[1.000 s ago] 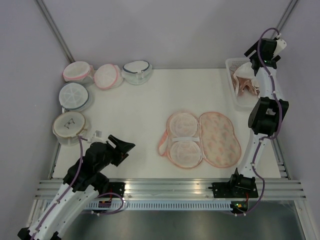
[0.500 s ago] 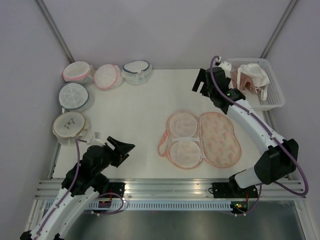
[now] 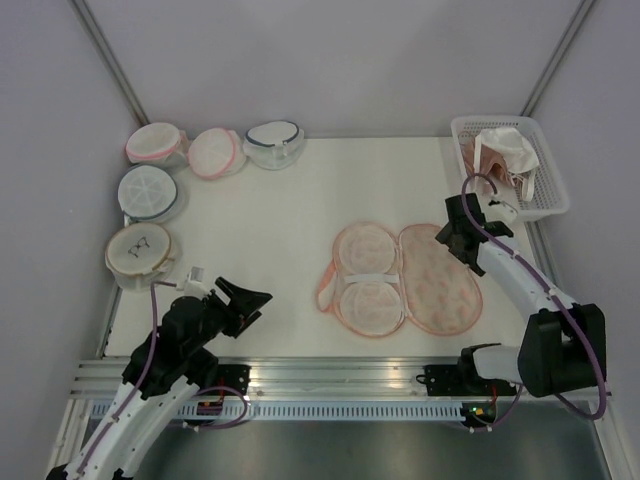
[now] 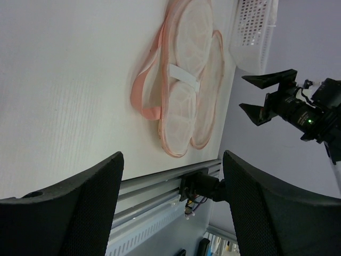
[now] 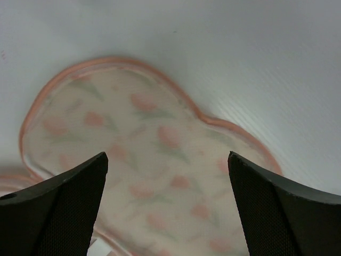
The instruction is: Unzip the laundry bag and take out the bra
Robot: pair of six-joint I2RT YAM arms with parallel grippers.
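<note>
Laundry bag (image 3: 440,285) lies spread open on the surface (image 3: 290,210); right gripper (image 3: 452,238) hovers released over its printed half, left gripper (image 3: 255,302) released, empty.

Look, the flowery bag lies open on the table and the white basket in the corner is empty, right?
Not quite. The laundry bag does lie open on the table, but the basket is not empty: a peach and white garment sits in it. The top external view shows this.
</note>
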